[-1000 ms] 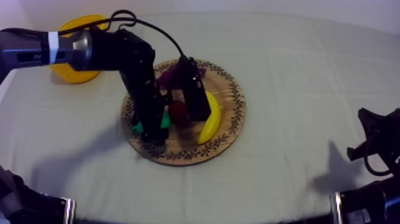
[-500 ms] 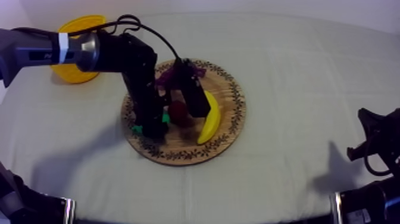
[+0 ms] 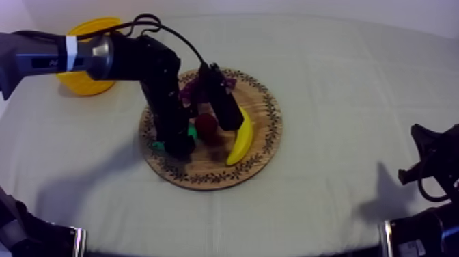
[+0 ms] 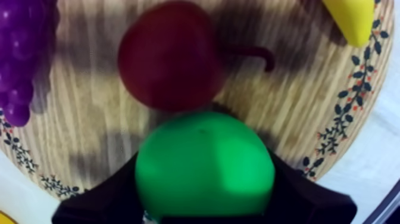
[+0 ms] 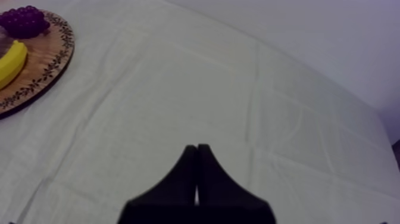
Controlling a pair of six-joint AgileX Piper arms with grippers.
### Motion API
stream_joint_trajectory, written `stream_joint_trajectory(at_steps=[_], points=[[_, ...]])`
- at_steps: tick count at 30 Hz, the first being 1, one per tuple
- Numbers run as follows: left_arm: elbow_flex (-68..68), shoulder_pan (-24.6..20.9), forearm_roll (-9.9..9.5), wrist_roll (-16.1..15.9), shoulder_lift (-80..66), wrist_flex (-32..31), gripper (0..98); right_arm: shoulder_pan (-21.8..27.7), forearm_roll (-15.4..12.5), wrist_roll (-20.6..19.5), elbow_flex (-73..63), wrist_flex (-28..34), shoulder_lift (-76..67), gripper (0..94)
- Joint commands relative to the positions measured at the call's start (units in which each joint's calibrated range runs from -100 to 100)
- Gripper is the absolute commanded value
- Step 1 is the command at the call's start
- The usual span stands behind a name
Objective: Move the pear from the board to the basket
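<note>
Cloth-covered table [image 3: 341, 82]: wooden board [image 3: 265, 116], yellow basket [image 3: 83, 86].

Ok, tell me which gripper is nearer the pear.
Left. The left gripper is closed round the pear on the wooden board; the right gripper lies shut over bare cloth, well off from the board's edge.

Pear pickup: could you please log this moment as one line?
left claw: shut on pear | pear: over board, beside red fruit, not yet in basket | right claw: shut, above cloth
</note>
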Motion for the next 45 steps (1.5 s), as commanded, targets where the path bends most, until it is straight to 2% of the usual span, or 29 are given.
stream_joint_trajectory(at_steps=[1,7,14,27,36,40,45], points=[[0.0,0.1,-0.16,0.0,-0.7,0.4,46.2,0.0,0.0,0.0,0.0,0.0,0.0,0.4],[-1.1,0.9,-0.25,0.2,-5.4,3.9,46.6,0.0,0.0,0.0,0.0,0.0,0.0,0.4],[-4.6,1.3,-0.49,1.1,-12.9,10.8,46.6,0.0,0.0,0.0,0.0,0.0,0.0,0.4],[-14.7,3.7,-2.08,5.6,-23.5,23.9,48.3,0.0,0.0,0.0,0.0,0.0,0.0,0.4],[-18.2,2.9,-2.36,7.2,-26.0,26.7,48.3,0.0,0.0,0.0,0.0,0.0,0.0,0.4],[-19.0,1.7,-2.15,9.6,-26.8,26.8,48.2,0.0,0.0,0.0,0.0,0.0,0.0,0.4],[-19.8,0.7,-1.79,15.3,-27.9,27.2,47.5,0.0,0.0,0.0,0.0,0.0,0.0,0.4]])
